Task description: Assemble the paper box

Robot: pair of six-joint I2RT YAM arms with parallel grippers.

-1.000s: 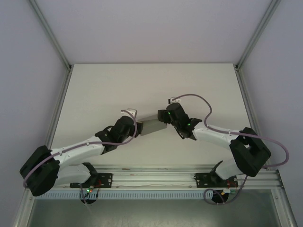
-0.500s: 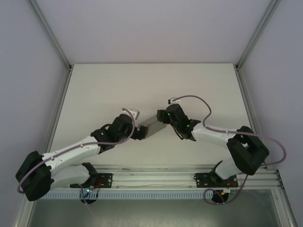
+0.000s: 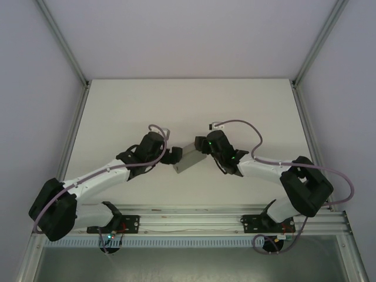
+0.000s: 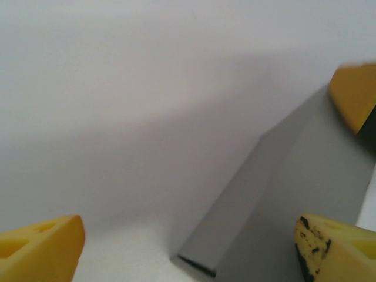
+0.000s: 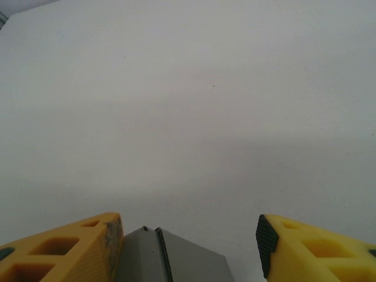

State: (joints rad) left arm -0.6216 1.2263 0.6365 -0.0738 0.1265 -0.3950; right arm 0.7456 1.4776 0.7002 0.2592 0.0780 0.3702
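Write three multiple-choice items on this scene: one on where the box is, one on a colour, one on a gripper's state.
1. Where is the paper box? A. in a far corner B. between the left gripper and the right gripper C. at the near edge
2. What colour are the right gripper's fingers? A. blue B. black C. yellow
3. How does the right gripper stand? A. open B. shut on the box C. shut on nothing
Key: B, the top view shows it between both grippers; C, the right wrist view shows them yellow; A, the fingers stand wide apart, the box beside one only.
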